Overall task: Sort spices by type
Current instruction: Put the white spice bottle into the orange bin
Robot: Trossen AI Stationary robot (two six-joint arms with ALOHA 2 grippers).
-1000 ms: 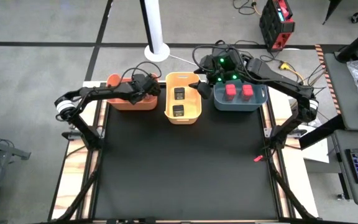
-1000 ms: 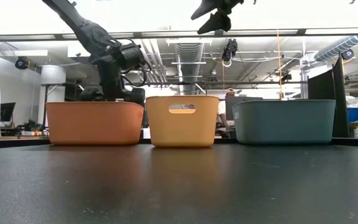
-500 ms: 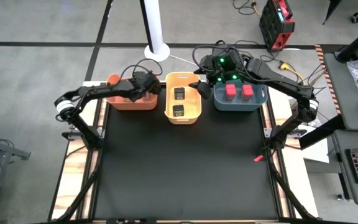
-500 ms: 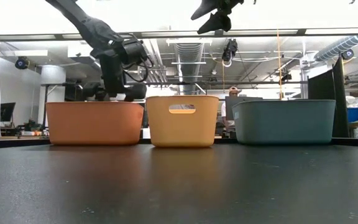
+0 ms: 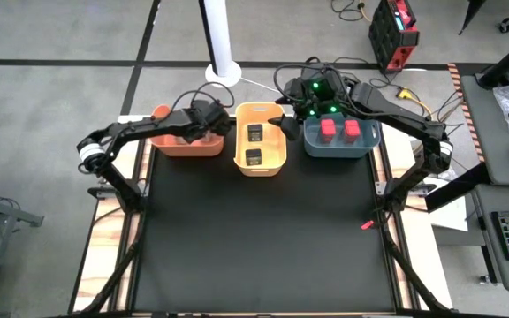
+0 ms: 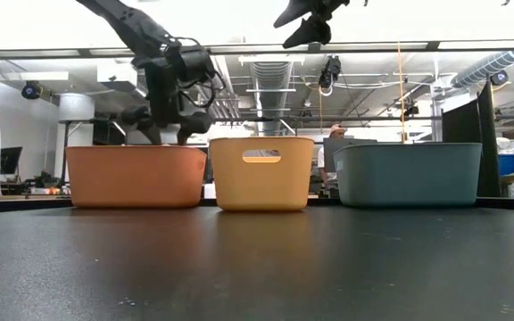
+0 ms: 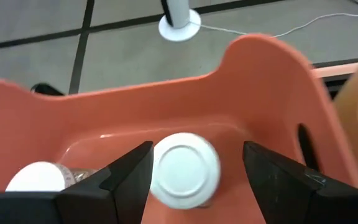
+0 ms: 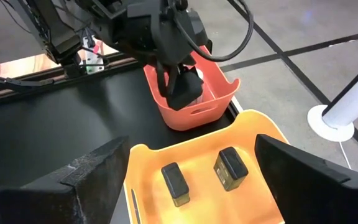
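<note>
My left gripper (image 5: 200, 124) (image 6: 169, 136) (image 7: 197, 149) hangs open just above the coral bin (image 5: 170, 147) (image 6: 136, 176) (image 7: 260, 74). Below it a clear jar stands upright in the bin, its white cap (image 7: 185, 169) seen between the fingers, which stand clear of it. A second white-capped jar (image 7: 36, 177) stands beside it. Two black boxes (image 5: 255, 133) (image 5: 254, 157) (image 8: 175, 182) (image 8: 230, 167) lie in the yellow bin (image 5: 274, 147). Two red boxes (image 5: 328, 129) (image 5: 352, 129) sit in the blue-grey bin (image 5: 367, 147). My right gripper (image 5: 288, 126) (image 6: 306, 31) (image 8: 192, 143) waits open, high over the gap between the yellow and blue-grey bins.
The three bins stand in a row along the table's far edge; the black mat in front of them is bare. A thin red stick (image 5: 367, 224) lies near the right edge. A white pole base (image 5: 224, 72) stands on the floor beyond the table.
My left gripper has risen out of the coral bin, from down near its rim to just above it. The jars have stayed in the bin. My right arm has kept still.
</note>
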